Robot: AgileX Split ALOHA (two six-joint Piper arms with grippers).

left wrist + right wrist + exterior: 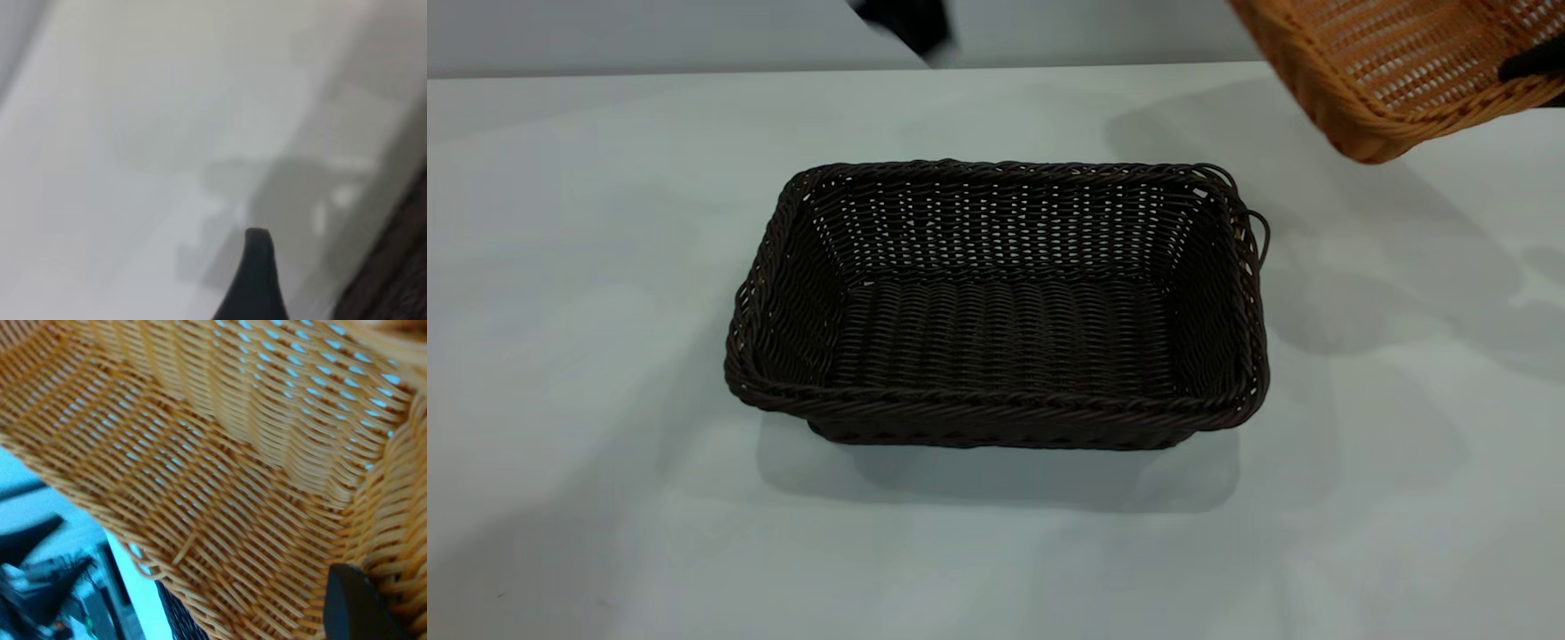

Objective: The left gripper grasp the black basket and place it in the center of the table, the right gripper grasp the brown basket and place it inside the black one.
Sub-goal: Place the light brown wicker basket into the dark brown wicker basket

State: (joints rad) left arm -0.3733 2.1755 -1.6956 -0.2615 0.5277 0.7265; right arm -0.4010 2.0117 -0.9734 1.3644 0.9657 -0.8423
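We see the black basket (996, 307) mid-bench (587, 267); the right pincer (1529, 67) grips the brown basket (1396, 71) aloft over the far right corner; the left pincer is open and empty.

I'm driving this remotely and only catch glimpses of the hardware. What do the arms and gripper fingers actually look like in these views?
Little shows. The left gripper appears as one smooth matte black finger tapering to a rounded tip. The right gripper shows a similar dark, rounded finger pad, and a black edge in the exterior view. A blurred black arm part sits at the far table edge. No cables, markings or labels are visible.
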